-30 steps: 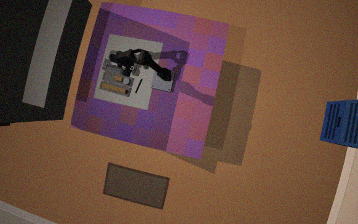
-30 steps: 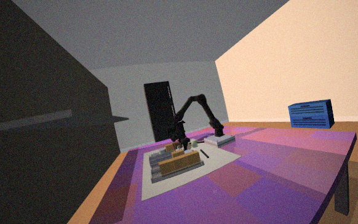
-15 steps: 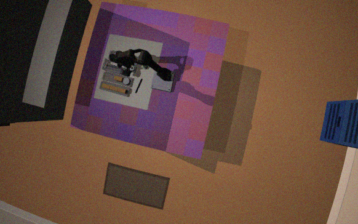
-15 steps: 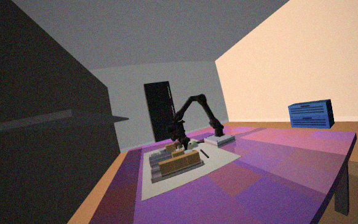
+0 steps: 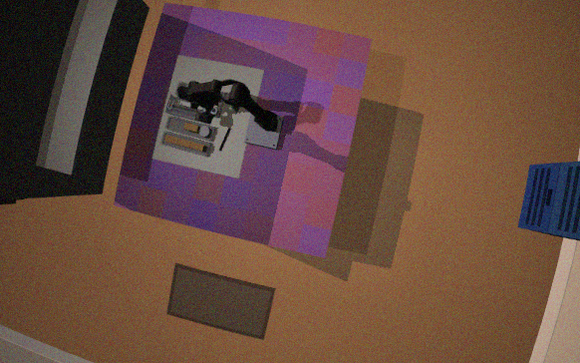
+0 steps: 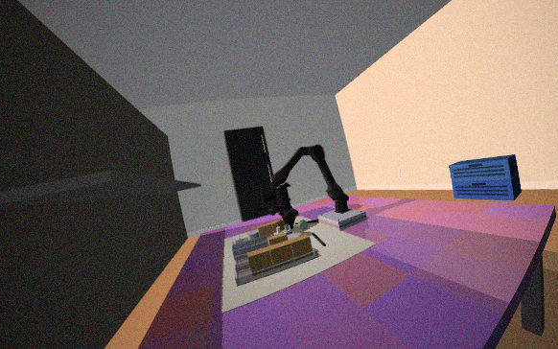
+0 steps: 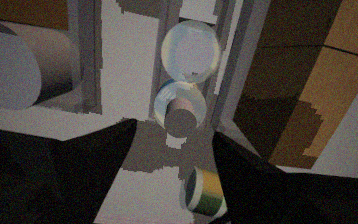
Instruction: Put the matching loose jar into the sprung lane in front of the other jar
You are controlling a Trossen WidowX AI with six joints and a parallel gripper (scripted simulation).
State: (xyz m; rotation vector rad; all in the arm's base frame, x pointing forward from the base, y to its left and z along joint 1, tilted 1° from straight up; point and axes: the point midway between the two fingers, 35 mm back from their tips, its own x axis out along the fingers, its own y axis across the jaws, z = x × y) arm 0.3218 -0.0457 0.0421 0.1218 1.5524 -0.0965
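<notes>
Two pale round-topped jars stand in a row in the grey-walled lane [image 7: 169,20]. The rear jar [image 7: 191,50] is against the dark edge of the pusher plate. The front jar [image 7: 165,104] is close against it at the lane mouth, with a smaller pinkish-grey round patch over its top. Whether it is fully level on the floor, and where the front stop is, I cannot tell. My gripper [image 7: 175,130] is open, its black fingers wide apart either side of the lane mouth, touching neither jar visibly. The top and exterior views show the gripper [image 6: 290,226] low at the lanes, too small for detail.
A small jar with a yellow and green label [image 7: 209,192] lies by the right finger. A large grey cylinder [image 7: 10,67] is in the neighbouring lane at left. Tall orange-brown boxes [image 7: 325,85] stand at right. A dark stick [image 5: 224,139] [image 6: 318,239] lies on the pale mat [image 5: 194,166].
</notes>
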